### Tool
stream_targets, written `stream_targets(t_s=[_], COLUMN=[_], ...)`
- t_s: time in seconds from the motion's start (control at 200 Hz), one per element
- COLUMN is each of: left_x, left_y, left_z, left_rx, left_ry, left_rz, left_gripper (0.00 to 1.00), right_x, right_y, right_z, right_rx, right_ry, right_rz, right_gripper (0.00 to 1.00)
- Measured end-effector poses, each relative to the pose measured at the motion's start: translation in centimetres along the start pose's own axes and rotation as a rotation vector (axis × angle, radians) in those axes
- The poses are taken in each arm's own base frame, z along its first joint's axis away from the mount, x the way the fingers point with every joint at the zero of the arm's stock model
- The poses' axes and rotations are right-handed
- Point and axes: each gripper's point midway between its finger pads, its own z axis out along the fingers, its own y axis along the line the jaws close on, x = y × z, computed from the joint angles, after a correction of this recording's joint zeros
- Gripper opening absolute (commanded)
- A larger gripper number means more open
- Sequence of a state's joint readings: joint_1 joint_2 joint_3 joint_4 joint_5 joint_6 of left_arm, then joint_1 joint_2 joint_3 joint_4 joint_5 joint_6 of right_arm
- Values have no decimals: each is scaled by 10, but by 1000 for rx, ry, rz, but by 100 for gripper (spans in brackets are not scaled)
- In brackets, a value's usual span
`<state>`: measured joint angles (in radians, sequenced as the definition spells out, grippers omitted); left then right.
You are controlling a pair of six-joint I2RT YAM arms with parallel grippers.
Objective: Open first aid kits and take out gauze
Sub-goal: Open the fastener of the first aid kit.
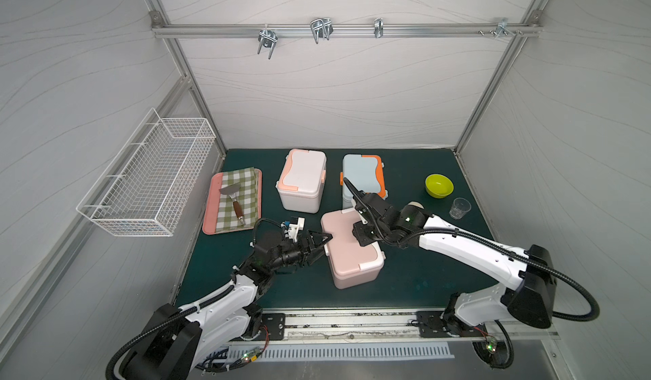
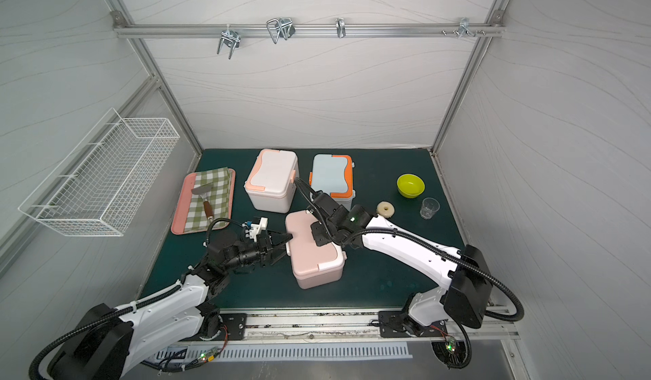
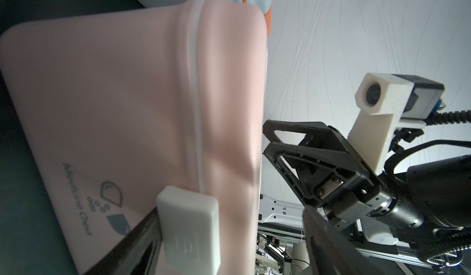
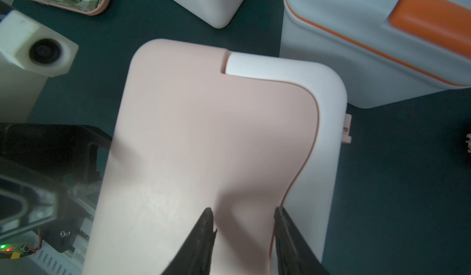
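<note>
- The dark green tabletop (image 1: 422, 272) fills the lower middle of both top views.
- The pale pink first aid kit (image 1: 348, 255) sits at centre frame with its lid down. The white kit (image 1: 303, 181) and blue kit (image 1: 363, 173) stand just above it, also closed.
- The left claw (image 1: 326, 243) gapes wide astride the white latch (image 3: 188, 225) at the pink kit's left edge.
- The right claw (image 4: 244, 210) is narrowly parted over the pink lid and grips nothing.
</note>
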<state>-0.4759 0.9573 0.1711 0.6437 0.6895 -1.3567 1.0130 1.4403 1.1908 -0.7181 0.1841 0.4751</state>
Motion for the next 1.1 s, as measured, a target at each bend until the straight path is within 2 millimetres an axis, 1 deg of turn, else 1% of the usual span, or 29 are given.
stream_targets(t_s=[0.18,0.3,0.385,0.465,0.655,0.715,0.79,0.84,0.976,1.101], left_x=[0,0,1,2,4,5,6,7,6,6], left_y=[-1,-5,-11,-21,-17,-16,-15,-15,-16,-5], left_z=[-10,-15,-20,-24,-29,-31,-33,-35,-39,-45], left_rx=[17,27,44,79,68,64,49,30,-55,-181], left_ry=[-9,-21,-30,-35,-41,-45,-46,-46,-56,-62], left_rz=[-21,-24,-13,14,5,8,22,31,57,58], left_gripper=[84,84,84,84,84,85,87,89,90,89], right_x=[-4,-6,-6,-8,-10,-10,-14,-15,-16,-7], right_y=[4,2,-1,3,6,7,10,12,20,20], right_z=[3,5,5,7,8,8,4,1,-10,-20], right_rx=[-7,6,21,7,-5,-8,-19,-29,-56,-66], right_ry=[-15,-28,-33,-40,-48,-48,-54,-50,-21,25], right_rz=[-2,-1,2,0,1,1,2,0,-10,-15], right_gripper=[40,40,40,40,40,42,45,49,67,81])
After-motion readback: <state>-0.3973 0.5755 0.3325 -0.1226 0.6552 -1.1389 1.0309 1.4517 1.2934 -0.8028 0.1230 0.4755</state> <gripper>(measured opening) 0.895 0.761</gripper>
